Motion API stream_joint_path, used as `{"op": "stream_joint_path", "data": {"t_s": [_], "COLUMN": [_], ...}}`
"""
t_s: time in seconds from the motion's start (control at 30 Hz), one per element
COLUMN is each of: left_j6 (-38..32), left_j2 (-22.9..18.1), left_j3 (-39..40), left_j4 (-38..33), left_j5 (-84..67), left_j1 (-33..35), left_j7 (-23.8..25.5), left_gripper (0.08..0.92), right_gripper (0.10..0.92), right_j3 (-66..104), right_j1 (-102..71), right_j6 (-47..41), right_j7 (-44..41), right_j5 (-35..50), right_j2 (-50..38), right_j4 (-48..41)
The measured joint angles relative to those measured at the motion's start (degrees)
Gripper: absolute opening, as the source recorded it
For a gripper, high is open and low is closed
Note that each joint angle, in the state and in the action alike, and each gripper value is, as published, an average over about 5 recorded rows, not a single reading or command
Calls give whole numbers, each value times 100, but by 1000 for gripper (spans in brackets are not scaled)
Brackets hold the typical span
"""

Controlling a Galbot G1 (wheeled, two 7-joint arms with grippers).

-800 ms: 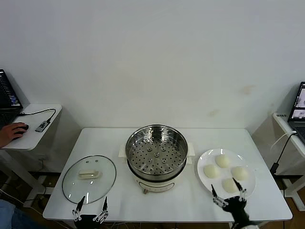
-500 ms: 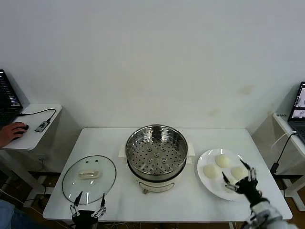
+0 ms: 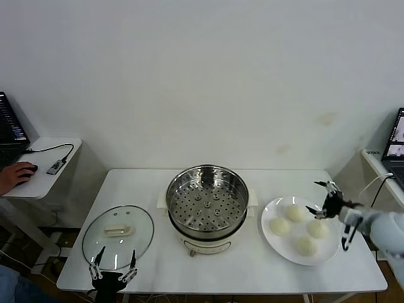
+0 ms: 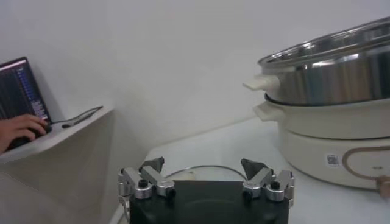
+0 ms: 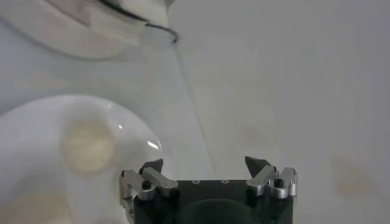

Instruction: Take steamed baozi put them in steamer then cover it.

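Head view of a white table [image 3: 265, 268] set against a plain wall. At its centre stands the steamer [image 3: 207, 203], a shiny steel pot on a white base, its perforated tray bare and uncovered. To the robot's right of it lies a white plate [image 3: 287, 246] carrying 4 steamed buns [image 3: 295, 213] in a loose diamond, all of them on the plate and none in the pot. To the robot's left of the pot a round glass lid [image 3: 118, 237] with a cream handle lies flat on the table. The right gripper [image 3: 331, 203] hangs above the far right part of the plate, near the rim and close to the rearmost and rightmost buns; its jaws are spread wide and grasp nothing. In the right wrist view the right gripper [image 5: 208, 173] shows 2 parted fingers with 2 buns, one only partly in view, on the plate below and beyond them. The left gripper [image 3: 112, 273] is parked at the near edge of the table, just in front of the lid, jaws likewise spread and empty; the left wrist view shows the left gripper [image 4: 205, 177] with the steamer [image 4: 329, 115] off to one side. At the robot's far left a side desk [image 3: 47, 167] bears a person's hand [image 3: 14, 175] on a mouse.
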Motion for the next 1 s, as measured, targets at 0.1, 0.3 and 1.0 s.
{"op": "stream_joint_path", "data": {"t_s": [0.1,0.3,1.0], "left_j6": [8,20,36], "left_j2": [-4,4,62], "left_j3": [-32,-118,-320], "left_j4": [-2,-19,7], "left_j5": [29,61,162], "left_j1": [4,12,-1], "left_j7": [-8,-12,25], "left_gripper": [823,823,823], "right_gripper": [823,823,823], "right_j3": [-852,-2281,-4169], "right_j1": [800,2055,3440], "right_j6": [14,49,87], "right_j7": [-396,-891,-1223], "right_j5": [-6,-58,-313], "right_j2": [-76,-54,1025], "right_j4": [-359,-1001,-2662]}}
